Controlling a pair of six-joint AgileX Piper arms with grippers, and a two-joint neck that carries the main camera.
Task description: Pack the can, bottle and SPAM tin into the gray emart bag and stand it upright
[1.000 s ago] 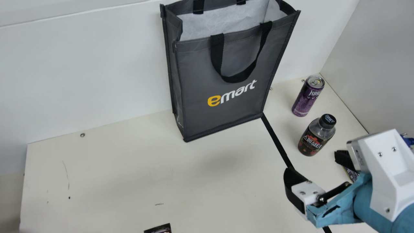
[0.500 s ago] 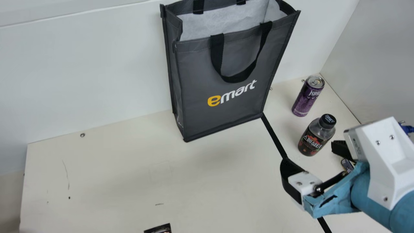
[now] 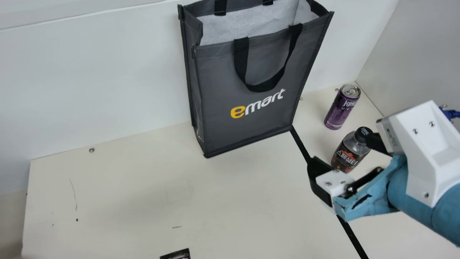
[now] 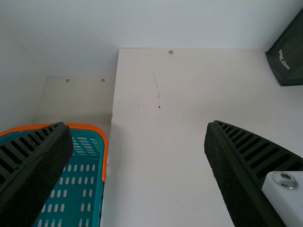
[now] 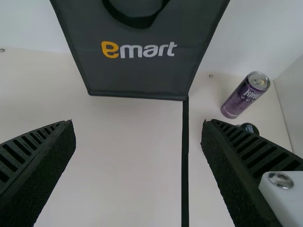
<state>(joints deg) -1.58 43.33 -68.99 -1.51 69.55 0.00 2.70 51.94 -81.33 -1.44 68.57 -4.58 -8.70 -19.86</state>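
Right gripper: jaws wide apart, holding nothing. One jaw overlaps the bottle in the main view; we cannot tell whether they touch. Bottle upright on the desk, with the can standing just behind it. To their left we note the bag, upright near the back wall, mouth open. A black strip runs along the desk between bag and bottle. Left gripper: jaws also wide apart, nothing held; we see one overlapping a teal basket in its wrist view.
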